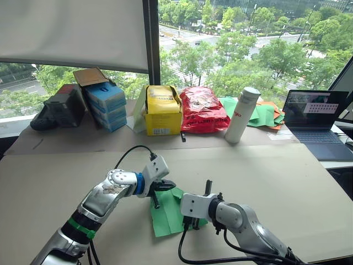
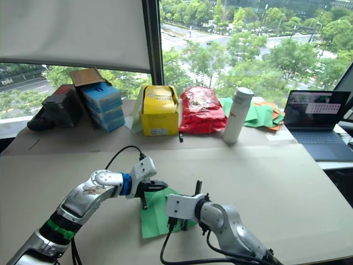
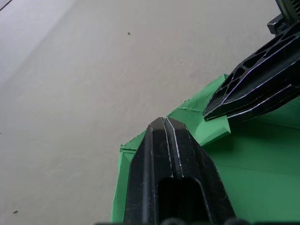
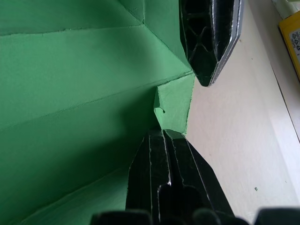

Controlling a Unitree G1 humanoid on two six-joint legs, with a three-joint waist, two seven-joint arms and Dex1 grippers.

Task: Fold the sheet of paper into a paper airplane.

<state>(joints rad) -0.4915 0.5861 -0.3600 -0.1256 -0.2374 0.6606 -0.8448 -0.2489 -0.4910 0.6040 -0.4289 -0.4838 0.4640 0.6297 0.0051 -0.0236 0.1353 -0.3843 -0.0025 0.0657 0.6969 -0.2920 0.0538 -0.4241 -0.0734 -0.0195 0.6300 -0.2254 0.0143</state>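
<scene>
Beyond the big window, trees and a road fill the daylight, and along the sill-side edge of the tan table [image 1: 287, 182] stands a row of clutter: a dark bag [image 1: 58, 110], stacked blue boxes [image 1: 106, 105], a yellow box [image 1: 163, 110], a red bag [image 1: 202, 109], a white bottle [image 1: 241, 115] standing upright, a heap of green and orange sheets [image 1: 263, 115] behind it, and an open laptop [image 1: 315, 117] at the far right. All of that sits well apart from the work going on at the near edge. There the sheet of paper [image 1: 167, 214], bright green and creased, lies flat on the table between the two arms. The left gripper [image 1: 155, 200] points down at the sheet's far left corner with its two black fingers pressed together, tips on the paper's edge. The right gripper [image 4: 162, 132] comes in from the other side, its fingers likewise closed tight, pinching a small folded-up flap at the paper's edge. Both grippers meet near the same corner, almost touching, and the arms cover part of the sheet.
</scene>
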